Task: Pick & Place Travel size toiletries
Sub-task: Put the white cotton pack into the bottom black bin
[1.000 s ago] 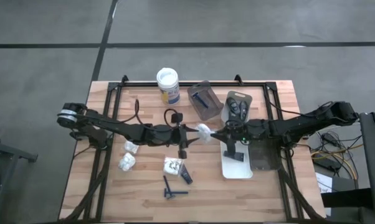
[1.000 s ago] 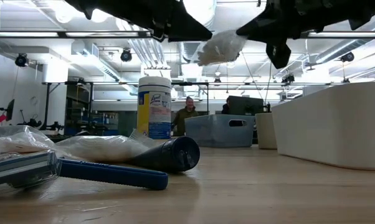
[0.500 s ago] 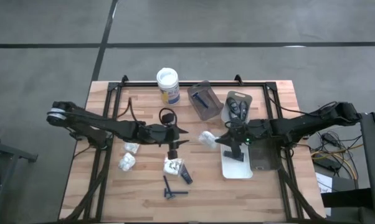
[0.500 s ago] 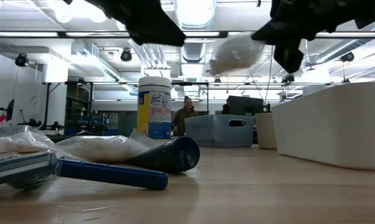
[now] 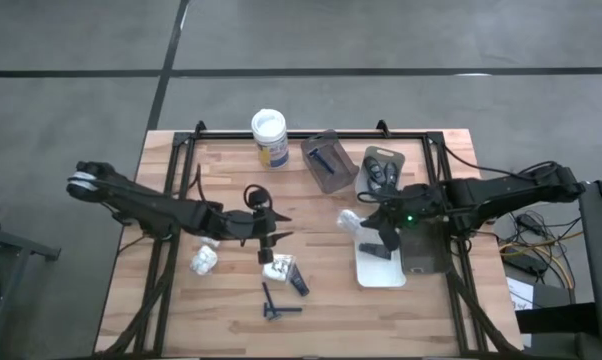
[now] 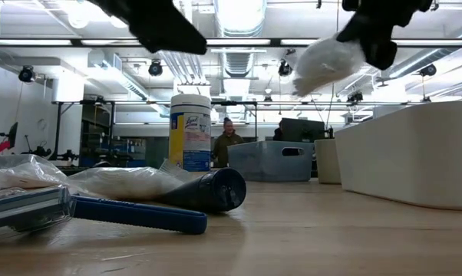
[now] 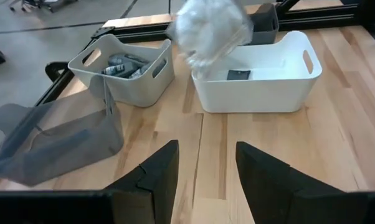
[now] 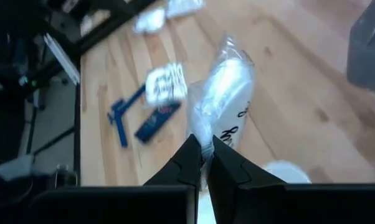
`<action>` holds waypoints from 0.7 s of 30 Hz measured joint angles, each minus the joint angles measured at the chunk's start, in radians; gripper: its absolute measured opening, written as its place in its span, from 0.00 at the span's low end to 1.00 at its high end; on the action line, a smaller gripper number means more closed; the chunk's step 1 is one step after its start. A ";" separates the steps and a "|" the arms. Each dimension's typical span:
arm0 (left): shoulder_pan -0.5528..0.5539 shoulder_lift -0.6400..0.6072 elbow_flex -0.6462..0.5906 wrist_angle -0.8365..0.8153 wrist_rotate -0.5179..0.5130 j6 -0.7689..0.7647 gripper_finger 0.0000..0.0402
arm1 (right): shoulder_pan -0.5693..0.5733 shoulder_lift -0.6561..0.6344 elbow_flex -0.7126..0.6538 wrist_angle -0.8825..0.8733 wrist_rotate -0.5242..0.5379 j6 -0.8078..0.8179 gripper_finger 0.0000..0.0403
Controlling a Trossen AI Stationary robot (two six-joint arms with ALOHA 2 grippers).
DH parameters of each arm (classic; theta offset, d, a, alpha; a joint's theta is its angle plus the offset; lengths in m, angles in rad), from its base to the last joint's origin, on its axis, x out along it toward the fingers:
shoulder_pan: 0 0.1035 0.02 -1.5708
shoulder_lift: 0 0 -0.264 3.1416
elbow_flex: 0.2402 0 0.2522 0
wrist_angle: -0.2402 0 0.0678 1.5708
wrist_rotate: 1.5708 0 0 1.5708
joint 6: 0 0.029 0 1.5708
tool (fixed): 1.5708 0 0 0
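Note:
My right gripper [image 5: 365, 222] is shut on a white lumpy packet [image 5: 348, 221] in clear wrap, in the air just left of the white tray [image 5: 366, 277]. The low view shows that packet [image 6: 323, 61] high above the table. My left gripper [image 5: 272, 246] is open and hovers over the middle of the table, above another white packet [image 5: 278, 265]. Two more white packets [image 5: 203, 260] lie to its left. A black tube [image 5: 298, 283] and a blue razor [image 5: 279, 303] lie toward the near edge. My right gripper pinches the clear wrap at one end of the packet [image 8: 204, 144] between its two fingers. It comes slanting down from the table's right. The packet is lifted clear and sticks out beyond the fingertips, toward the table's left.
A grey tray with dark bottles [image 5: 383, 170] and a dark tray holding a blue razor [image 5: 326, 160] stand at the far side. The white-lidded tub [image 5: 269, 135] stands left of them. Another dark tray [image 5: 427, 258] sits right of the white tray. People show far behind the table [image 6: 229, 142].
The two grippers met at the packet over the table's middle. My left gripper has since drawn away from it, toward the left and near edge. My right gripper has carried the packet to the right, toward the white tray, keeping it high.

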 joint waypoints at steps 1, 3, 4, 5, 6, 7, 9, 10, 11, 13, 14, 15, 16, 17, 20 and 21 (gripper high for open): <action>-0.006 0.001 -0.016 0.019 -0.003 -0.003 0.41 | 0.000 0.000 0.008 -0.026 -0.016 0.000 0.03; -0.018 0.001 -0.050 0.054 -0.009 -0.007 0.41 | 0.000 0.000 0.021 -0.054 -0.047 0.017 0.02; -0.024 0.001 -0.066 0.080 -0.010 -0.007 0.41 | 0.000 -0.001 0.027 -0.084 -0.064 0.031 0.03; -0.028 0.001 -0.082 0.102 -0.010 -0.007 0.41 | 0.000 -0.001 0.032 -0.117 -0.077 0.047 0.03; -0.031 0.001 -0.098 0.123 -0.010 -0.007 0.41 | 0.002 -0.001 0.039 -0.148 -0.090 0.064 0.03; -0.034 0.001 -0.113 0.144 -0.011 -0.007 0.41 | 0.002 -0.001 0.045 -0.174 -0.099 0.081 0.03; -0.036 0.001 -0.141 0.186 -0.012 -0.007 0.41 | 0.005 -0.001 0.052 -0.228 -0.123 0.114 0.03; -0.036 0.001 -0.152 0.202 -0.011 -0.008 0.41 | 0.009 -0.001 0.055 -0.254 -0.130 0.129 0.03; -0.036 0.001 -0.163 0.220 -0.012 -0.008 0.41 | 0.012 0.000 0.056 -0.277 -0.140 0.142 0.02; -0.036 0.001 -0.183 0.250 -0.012 -0.007 0.41 | 0.021 0.000 0.057 -0.315 -0.176 0.179 0.03; -0.036 0.001 -0.191 0.265 -0.013 -0.007 0.41 | 0.026 0.000 0.057 -0.327 -0.197 0.195 0.03; -0.036 0.001 -0.199 0.280 -0.013 -0.007 0.41 | 0.032 0.000 0.057 -0.337 -0.218 0.212 0.03; -0.036 0.001 -0.204 0.288 -0.013 -0.007 0.41 | 0.040 0.000 0.057 -0.345 -0.239 0.228 0.03; -0.036 0.001 -0.208 0.291 -0.013 -0.007 0.41 | 0.048 0.000 0.057 -0.349 -0.257 0.240 0.03; -0.036 0.001 -0.210 0.289 -0.014 -0.006 0.41 | 0.074 -0.001 0.058 -0.361 -0.309 0.265 0.02; -0.036 0.001 -0.209 0.290 -0.014 0.001 0.41 | 0.083 -0.001 0.058 -0.362 -0.329 0.274 0.03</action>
